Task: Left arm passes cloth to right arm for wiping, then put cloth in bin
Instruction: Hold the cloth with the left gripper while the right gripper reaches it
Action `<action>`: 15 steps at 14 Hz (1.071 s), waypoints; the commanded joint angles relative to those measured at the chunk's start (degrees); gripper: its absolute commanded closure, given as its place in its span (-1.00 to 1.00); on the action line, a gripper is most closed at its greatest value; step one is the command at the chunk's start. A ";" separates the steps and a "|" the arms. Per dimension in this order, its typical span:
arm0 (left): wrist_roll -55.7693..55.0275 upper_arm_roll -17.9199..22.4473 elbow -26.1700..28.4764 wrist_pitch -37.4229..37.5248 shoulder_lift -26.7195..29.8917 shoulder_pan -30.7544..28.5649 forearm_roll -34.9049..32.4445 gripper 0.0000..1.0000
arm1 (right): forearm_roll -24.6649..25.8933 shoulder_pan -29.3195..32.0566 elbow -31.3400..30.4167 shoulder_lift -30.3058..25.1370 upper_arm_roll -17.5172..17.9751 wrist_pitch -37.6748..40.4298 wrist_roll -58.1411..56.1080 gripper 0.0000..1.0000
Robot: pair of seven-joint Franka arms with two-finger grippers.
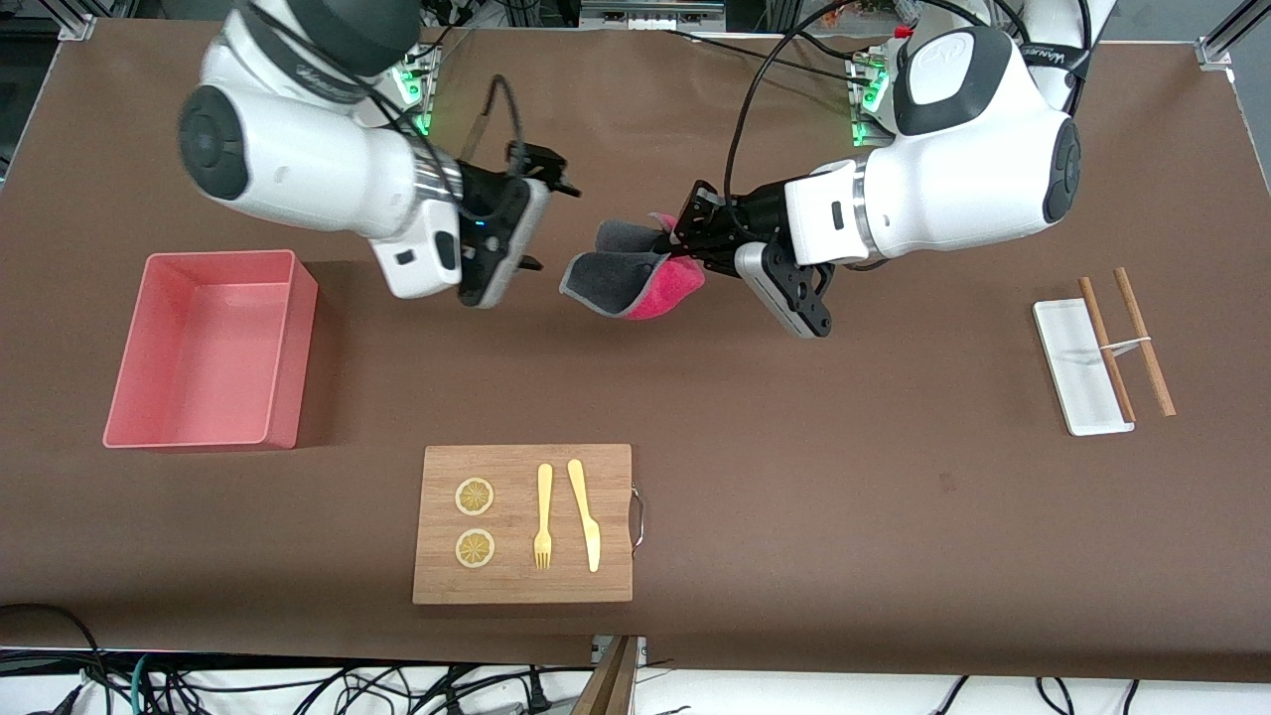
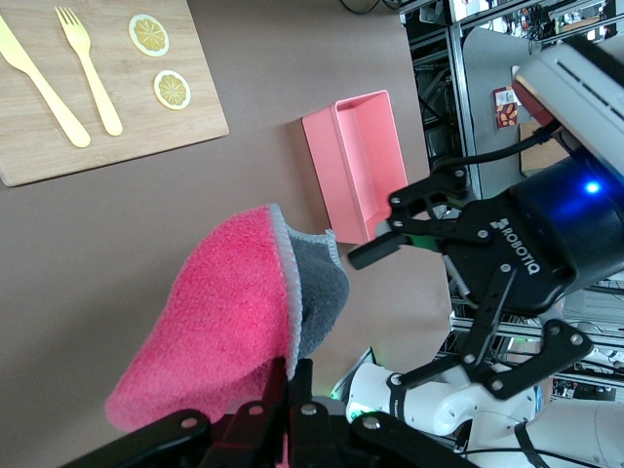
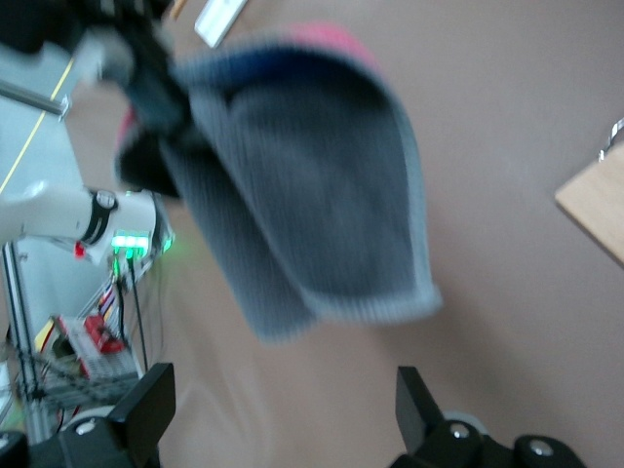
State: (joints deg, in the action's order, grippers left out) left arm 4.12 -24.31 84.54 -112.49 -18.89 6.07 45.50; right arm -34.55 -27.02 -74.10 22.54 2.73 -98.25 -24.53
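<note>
The cloth [image 1: 632,278] hangs in the air over the middle of the brown surface [image 1: 814,477], folded double, grey face out and magenta showing along its lower edge. Its long axis runs across the surface, and its free, rounded end points toward the right arm's end while the pinched end sits at the left gripper [image 1: 685,238].

That left gripper is clamped on the cloth's edge, fingers closed tight through the fold, as the left wrist view shows with the pink side [image 2: 224,322] spilling away from the black fingertips [image 2: 297,385]. The right gripper [image 1: 541,223] hovers just beside the cloth's free end, apart from it, jaws spread wide with nothing between them; in the right wrist view the grey fold [image 3: 312,205] fills the space ahead of the two open fingers [image 3: 146,400], though that view is blurred, so I can't say whether the cloth edge has reached them.

Out on the surface, the bin [image 1: 159,397] sits toward the right arm's end. A wooden board [image 1: 521,586] lies nearer the front camera, carrying two lemon slices [image 1: 475,497], a yellow fork [image 1: 543,516] and a yellow knife [image 1: 585,511]. Toward the left arm's end a white tray [image 1: 1077,372] holds brown chopsticks [image 1: 1142,343]. Cables [image 1: 298,685] trail below the surface's near edge.
</note>
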 commanded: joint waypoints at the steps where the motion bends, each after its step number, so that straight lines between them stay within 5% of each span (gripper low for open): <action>1: -0.35 0.14 -1.22 0.16 -0.62 0.26 0.91 1.00 | -0.79 -1.62 5.10 4.34 -0.45 -3.51 0.98 -0.99; 7: -0.35 0.14 -1.13 0.25 -0.62 0.26 0.73 1.00 | 9.48 -4.62 5.45 5.58 -0.54 -8.53 -1.56 -0.99; 12: -0.26 0.14 -1.13 0.34 -0.62 0.17 0.55 1.00 | 9.67 -4.62 5.45 5.23 -0.54 -8.18 -2.36 -0.98; 13: -0.26 0.14 -1.13 0.34 -0.62 0.17 0.55 1.00 | 9.59 -4.62 5.45 5.32 -0.54 -8.27 -2.27 -0.86; 15: -0.26 0.14 -1.13 0.34 -0.62 0.17 0.55 1.00 | 9.59 -4.71 5.45 5.41 -0.54 -8.36 -2.10 -0.28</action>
State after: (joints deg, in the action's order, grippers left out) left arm 4.12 -24.30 84.54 -112.49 -19.05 6.07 45.50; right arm -25.49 -31.13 -69.80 27.47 2.58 -106.51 -26.24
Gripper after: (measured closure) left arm 0.974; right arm 0.097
